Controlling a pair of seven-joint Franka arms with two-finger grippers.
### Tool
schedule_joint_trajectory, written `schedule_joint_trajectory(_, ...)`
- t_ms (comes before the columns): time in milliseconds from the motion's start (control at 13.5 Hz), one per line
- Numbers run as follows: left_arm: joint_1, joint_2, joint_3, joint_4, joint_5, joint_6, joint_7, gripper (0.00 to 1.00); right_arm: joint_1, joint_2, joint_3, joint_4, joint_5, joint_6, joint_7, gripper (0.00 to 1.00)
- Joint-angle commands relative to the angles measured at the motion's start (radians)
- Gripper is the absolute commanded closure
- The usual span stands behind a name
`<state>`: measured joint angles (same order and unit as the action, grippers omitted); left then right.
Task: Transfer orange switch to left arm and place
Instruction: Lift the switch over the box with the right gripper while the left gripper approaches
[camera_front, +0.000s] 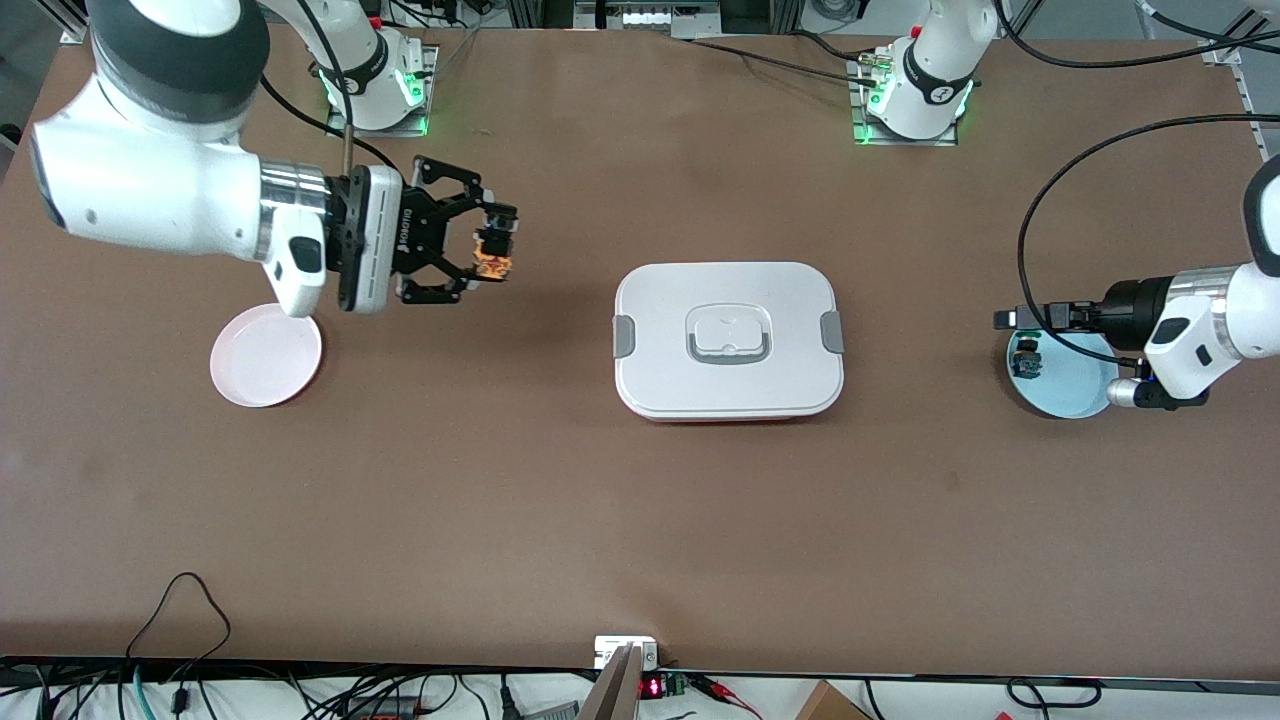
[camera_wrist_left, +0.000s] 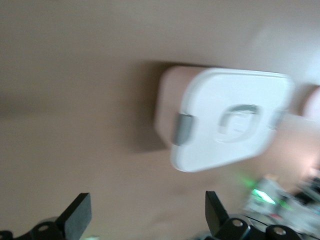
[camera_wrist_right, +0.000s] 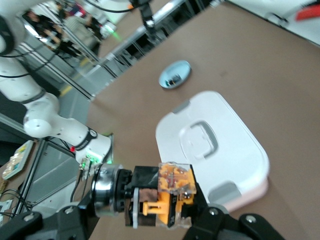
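Observation:
My right gripper (camera_front: 498, 242) is shut on the orange switch (camera_front: 492, 262) and holds it in the air over bare table between the pink plate and the box (camera_front: 728, 340). In the right wrist view the switch (camera_wrist_right: 167, 192) sits clamped between the jaws, with the white lidded box (camera_wrist_right: 215, 145) lying further out. My left gripper (camera_front: 1010, 320) is over the light blue plate's edge, pointing toward the box. In the left wrist view its fingers (camera_wrist_left: 75, 217) stand wide apart and empty, and the box (camera_wrist_left: 230, 117) is ahead.
A pink plate (camera_front: 265, 357) lies under the right arm's wrist. A light blue plate (camera_front: 1070, 385) at the left arm's end holds a small dark switch (camera_front: 1027, 358); this plate also shows in the right wrist view (camera_wrist_right: 175, 75). Cables run along the table edges.

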<state>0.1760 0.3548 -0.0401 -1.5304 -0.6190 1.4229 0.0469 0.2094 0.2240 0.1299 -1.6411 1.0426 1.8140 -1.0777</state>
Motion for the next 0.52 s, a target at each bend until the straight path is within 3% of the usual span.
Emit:
schedule_joint_trajectory(0, 0.069, 0.172, -0.004, 0.03, -0.415, -0.148, 0.004, 0.0, 0.05, 0.035, -0.001, 0.007, 0.173, 0.042, -0.152, 1.0)
schedule_joint_trajectory(148, 0.044, 0.187, -0.007, 0.038, -0.491, -0.127, -0.021, 0.0, 0.082, 0.046, 0.001, 0.012, 0.287, 0.105, -0.233, 1.0)
schedule_joint_trajectory(296, -0.048, 0.168, -0.007, 0.033, -0.537, -0.087, -0.155, 0.0, 0.123, 0.049, 0.001, 0.012, 0.379, 0.177, -0.319, 1.0)
schedule_joint_trajectory(444, -0.151, 0.141, -0.011, 0.041, -0.556, 0.049, -0.214, 0.0, 0.149, 0.066, 0.001, 0.012, 0.468, 0.257, -0.451, 1.0)
